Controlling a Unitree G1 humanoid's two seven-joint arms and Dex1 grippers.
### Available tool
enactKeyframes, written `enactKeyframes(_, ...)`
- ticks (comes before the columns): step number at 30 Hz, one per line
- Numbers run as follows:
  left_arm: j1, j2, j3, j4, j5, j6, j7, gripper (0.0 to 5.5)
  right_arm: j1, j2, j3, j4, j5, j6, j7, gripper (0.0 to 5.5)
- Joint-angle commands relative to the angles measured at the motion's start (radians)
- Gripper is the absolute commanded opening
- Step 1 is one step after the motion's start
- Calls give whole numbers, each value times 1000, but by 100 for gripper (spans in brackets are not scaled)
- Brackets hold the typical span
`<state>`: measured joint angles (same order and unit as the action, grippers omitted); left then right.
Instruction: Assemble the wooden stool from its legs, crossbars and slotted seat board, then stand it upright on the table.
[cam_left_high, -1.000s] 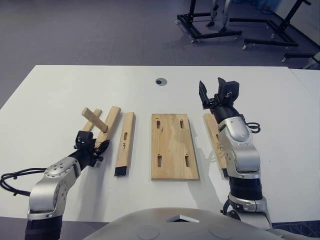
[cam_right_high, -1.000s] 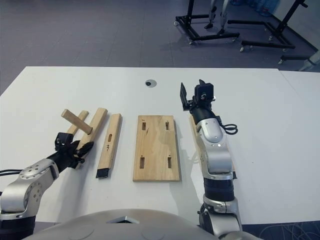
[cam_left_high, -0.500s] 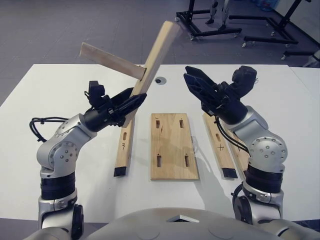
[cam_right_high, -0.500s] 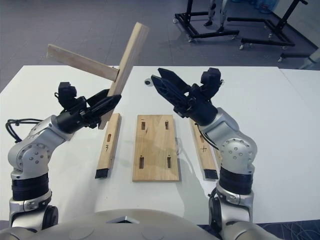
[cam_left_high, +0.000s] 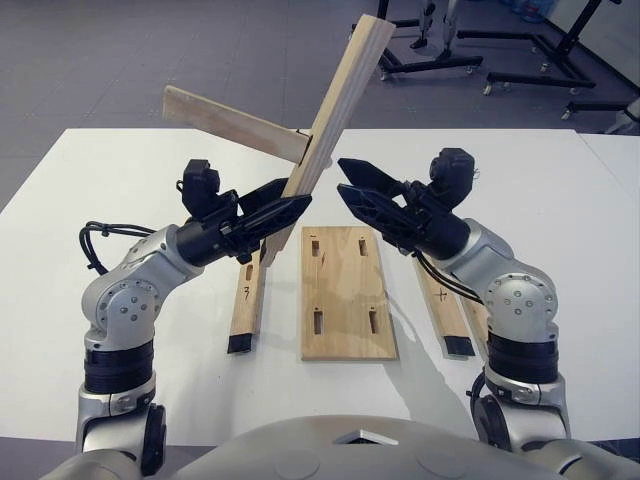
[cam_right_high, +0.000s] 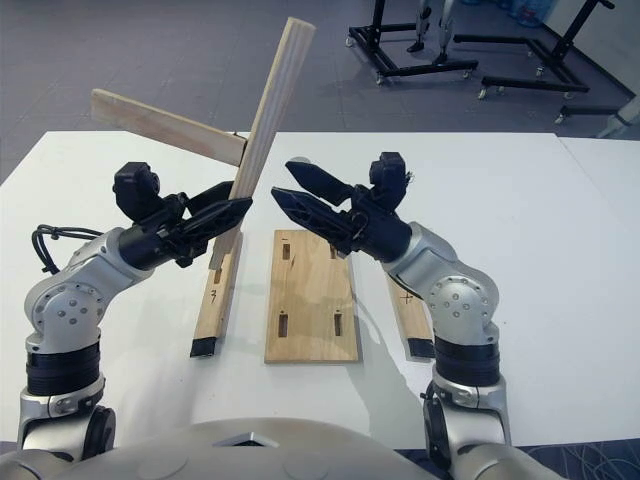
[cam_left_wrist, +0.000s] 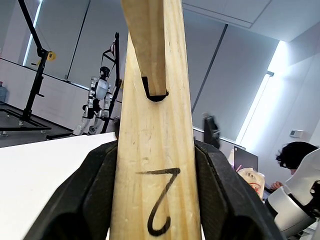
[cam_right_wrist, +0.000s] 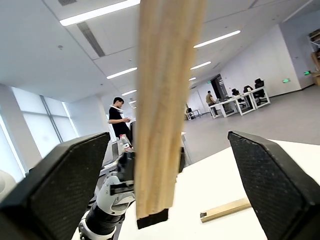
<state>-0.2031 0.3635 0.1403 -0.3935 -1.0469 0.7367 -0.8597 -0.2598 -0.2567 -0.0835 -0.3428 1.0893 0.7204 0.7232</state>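
Wooden stool leg (cam_left_high: 335, 110), already joined to a crossbar (cam_left_high: 230, 122), is held high above the white counter (cam_left_high: 560, 200) by the left gripper (cam_left_high: 283, 203). Its black fingers (cam_left_wrist: 92, 195) are clamped on the leg's lower part from both sides. The leg leans up and away from the robot, and the crossbar juts from its middle toward the robot's left. In the left wrist view, the crossbar's end sits in a slot in the leg, above a hand-drawn mark.

The right gripper (cam_left_high: 342, 176) hangs level with the left one, its fingers (cam_right_wrist: 272, 182) spread wide apart and pointing at the raised leg. The tips are just beside the wood, and no contact can be made out.

On the counter below, the slotted seat board (cam_left_high: 349, 293) lies flat between the two arms. A loose leg (cam_left_high: 248, 300) lies just to its left, and further wooden pieces (cam_left_high: 440, 300) lie to its right, partly under the right arm.
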Motion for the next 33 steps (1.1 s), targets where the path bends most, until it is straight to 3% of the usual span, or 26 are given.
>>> enactKeyframes(1,17,20,-24,-33,-17,12,-8,204,-38,15,17,16,3,2,-9,436)
enactKeyframes(14,58,16,-69,-31,-3,-12,-13,204,-136,8,-7,71,127,87,-19,436)
enactKeyframes(26,80,17,-101,-41,5,-21,-15,204,-178,22,-29,83,182,92,-34,213)
enactKeyframes(33,79,17,-104,-32,2,-21,-7,204,-167,36,-44,72,206,75,-29,206)
